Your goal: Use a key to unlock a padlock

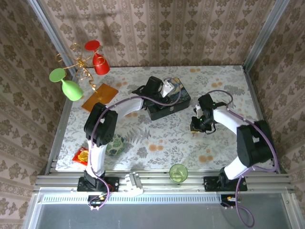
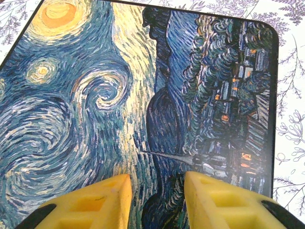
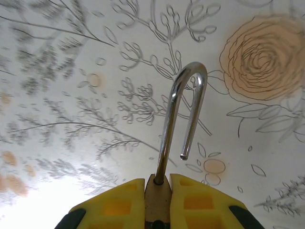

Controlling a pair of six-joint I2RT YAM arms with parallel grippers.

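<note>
The padlock (image 3: pixel 157 202) sits right of the table's (image 1: pixel 157 143) middle, roughly midway between its near and far edges. Its brass body is clamped between the yellow fingers of the right gripper (image 3: pixel 157 183). The padlock's long axis runs in line with those fingers: the silver shackle (image 3: pixel 169 125) points straight out ahead of them toward the flowered tabletop. One leg is seated in the body, while the other ends free in the air, clear of it. By that free end the lock looks sprung open already. The keyhole side is hidden between the fingers, so whether a key sits in it cannot be told.

The right arm is therefore the nearer one, with the lock in its grasp. The left gripper (image 2: pixel 157 183) is well apart, toward the far edge, hovering above the painted starry-night box (image 2: pixel 95 95). Its jaws stand partly apart with nothing between them. Any approach from that side would likely have to come across toward the right edge.
</note>
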